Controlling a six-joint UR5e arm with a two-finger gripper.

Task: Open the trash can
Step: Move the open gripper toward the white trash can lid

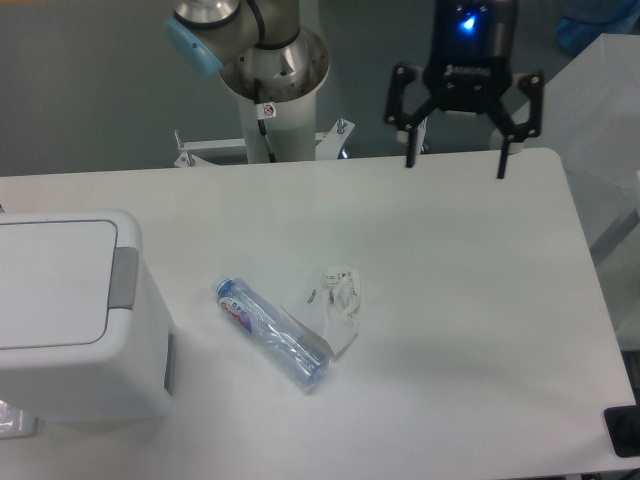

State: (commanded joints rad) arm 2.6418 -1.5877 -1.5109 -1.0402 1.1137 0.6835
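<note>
The trash can (70, 320) is a large white boxy bin at the table's left edge. Its flat lid lies closed, and a grey push tab (124, 279) sits at the lid's right edge. My gripper (455, 165) hangs over the table's far edge, right of centre, far from the bin. Its two black fingers are spread wide and hold nothing.
A clear plastic bottle (270, 332) with a blue label lies on its side mid-table. A crumpled white wrapper (335, 300) lies against it. The arm's base column (268, 80) stands behind the table. A dark object (623, 430) sits at the front right corner.
</note>
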